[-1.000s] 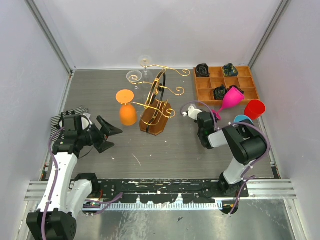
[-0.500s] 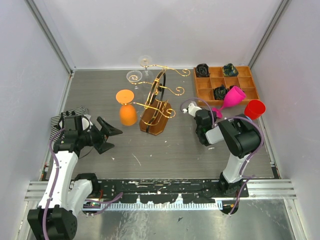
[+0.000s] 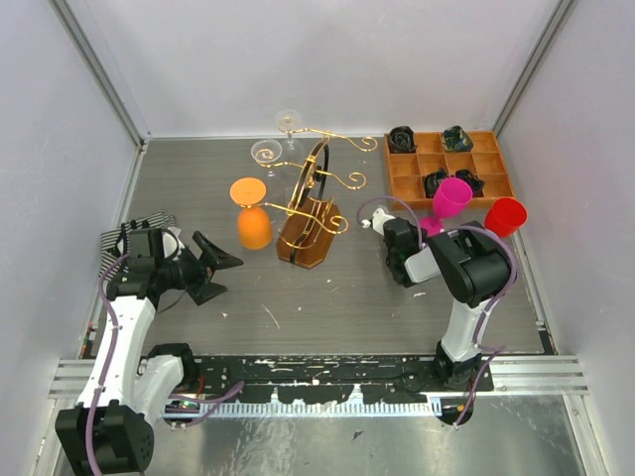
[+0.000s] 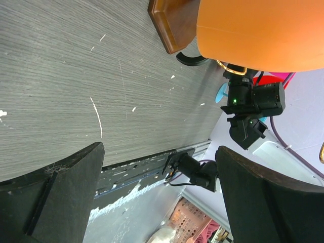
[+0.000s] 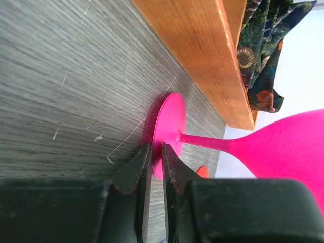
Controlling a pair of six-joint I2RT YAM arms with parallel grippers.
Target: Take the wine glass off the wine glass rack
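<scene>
Tray (image 3: 487, 165) compartments holding dark patterned cloths (image 3: 401, 138), pink glass (image 3: 451, 196) just beside tray

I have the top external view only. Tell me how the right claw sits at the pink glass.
Observer: In the right wrist view the right claw has its fingers a thin slit apart. The foot rim of the pink glass shows in that slit. I cannot tell whether they pinch it.
Operator: Report how the glass stands.
Observer: Upright, foot on the table, with a strip of table between it and the wall of the orange tray.
Operator: Now the left side.
Observer: The left wrist view shows the bowl of the orange glass ahead of the open left claw, beyond its fingertips.
</scene>
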